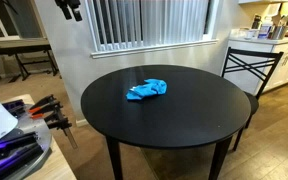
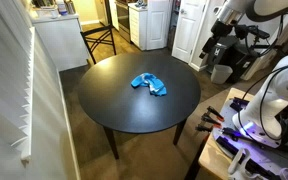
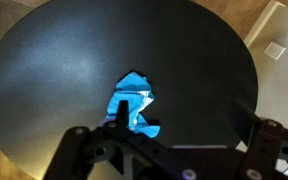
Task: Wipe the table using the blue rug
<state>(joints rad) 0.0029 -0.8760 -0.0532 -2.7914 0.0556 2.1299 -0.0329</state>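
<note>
The blue rug (image 1: 146, 90) lies crumpled near the middle of the round black table (image 1: 189, 112). It shows in both exterior views (image 2: 150, 84) on the table (image 2: 119, 100). In the wrist view the rug (image 3: 132, 104) sits on the table (image 3: 64, 70), below and behind the left finger. My gripper (image 3: 184, 118) is open and empty, held high above the table. It appears at the top edge of an exterior view (image 1: 72, 9).
A black metal chair (image 1: 248, 62) stands at the table's far side, also seen in an exterior view (image 2: 98, 42). Window blinds (image 1: 149, 20) line the wall. Orange-handled clamps (image 1: 50, 108) and lit equipment (image 2: 269, 100) stand beside the table.
</note>
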